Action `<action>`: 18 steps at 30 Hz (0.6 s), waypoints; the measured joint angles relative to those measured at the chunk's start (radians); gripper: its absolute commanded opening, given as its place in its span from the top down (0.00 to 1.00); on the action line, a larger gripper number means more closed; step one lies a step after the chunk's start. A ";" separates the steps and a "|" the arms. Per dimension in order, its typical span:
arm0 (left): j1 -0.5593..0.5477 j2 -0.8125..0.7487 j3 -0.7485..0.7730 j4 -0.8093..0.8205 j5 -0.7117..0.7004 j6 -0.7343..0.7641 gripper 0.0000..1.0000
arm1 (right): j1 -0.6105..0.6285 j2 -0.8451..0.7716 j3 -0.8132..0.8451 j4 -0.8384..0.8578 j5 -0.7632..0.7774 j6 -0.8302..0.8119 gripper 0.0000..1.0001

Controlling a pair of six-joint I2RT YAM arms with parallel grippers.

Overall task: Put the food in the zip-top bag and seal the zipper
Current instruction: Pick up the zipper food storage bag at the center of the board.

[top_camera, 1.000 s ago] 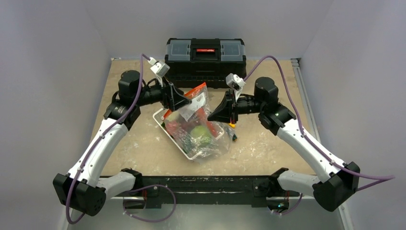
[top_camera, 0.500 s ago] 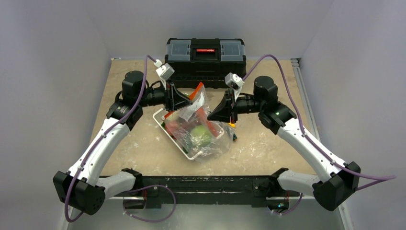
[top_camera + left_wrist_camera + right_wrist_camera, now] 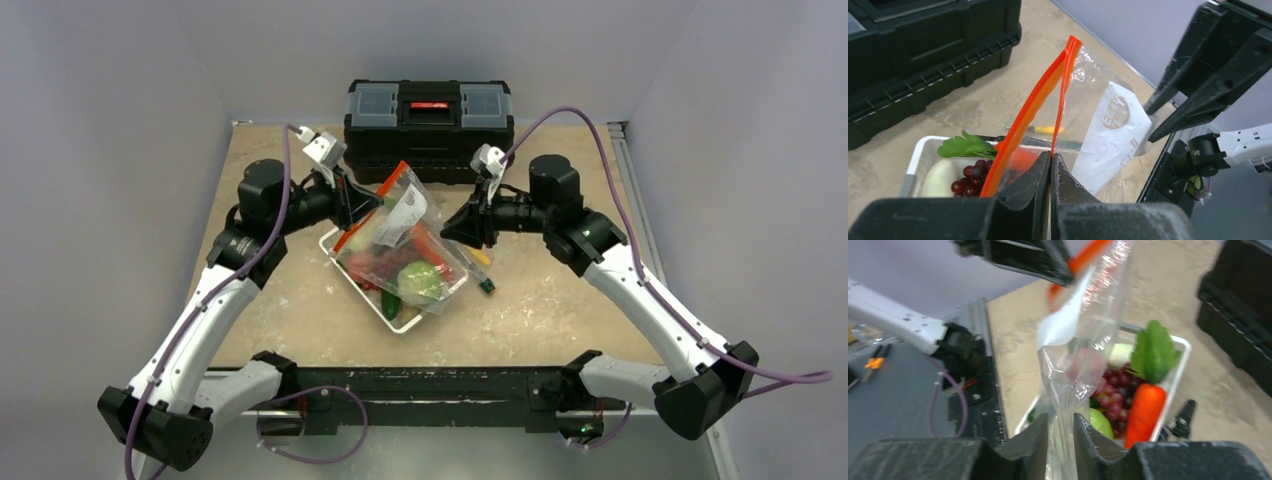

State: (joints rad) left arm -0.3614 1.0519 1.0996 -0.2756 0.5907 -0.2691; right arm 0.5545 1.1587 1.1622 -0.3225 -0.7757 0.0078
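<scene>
Zip-top bag (image 3: 402, 222) hangs in the air over the white basket (image 3: 915, 155) at mid-table, mouth tilted up and to the far side, white label on its side. L fingers (image 3: 1050, 165) are closed tight on the orange-red zipper (image 3: 1040, 95) near its middle; from there the two strips run up and meet at the top corner. R fingers (image 3: 447, 229) are at the bag's right edge, a little apart w/ clear film between them; can't tell if they pinch it. In the basket: carrot (image 3: 1144, 412) w/ green leafy top, dark red grapes (image 3: 1113, 385), white oblong (image 3: 939, 177), pale green cabbage (image 3: 420, 282), cucumber (image 3: 390, 300) at the near corner. Most of this shows through or beside the plastic, so can't tell whether any piece sits inside the bag itself. Black toolbox (image 3: 430, 115), lid shut, stands at the far edge of the table (image 3: 300, 310). Yellow-handled tool (image 3: 478, 256) lies just right of the basket.
</scene>
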 measured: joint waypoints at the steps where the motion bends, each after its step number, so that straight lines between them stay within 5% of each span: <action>1: 0.000 -0.022 -0.008 0.006 -0.022 0.000 1.00 | 0.000 0.000 0.006 -0.012 0.044 0.000 0.63; 10: -0.002 -0.070 -0.024 0.028 -0.145 -0.056 1.00 | 0.040 0.086 0.165 -0.174 0.685 0.248 0.41; 14: -0.002 -0.024 -0.018 -0.006 -0.200 -0.111 1.00 | 0.195 0.140 0.280 -0.263 1.009 0.346 0.22; 18: -0.002 0.011 -0.018 -0.026 -0.232 -0.171 1.00 | 0.365 0.141 0.336 -0.282 1.241 0.397 0.23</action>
State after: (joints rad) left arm -0.3634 1.0634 1.0817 -0.3016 0.3588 -0.4397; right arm 0.9192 1.2995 1.4979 -0.6041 0.4652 0.4053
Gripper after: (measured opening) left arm 0.008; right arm 0.784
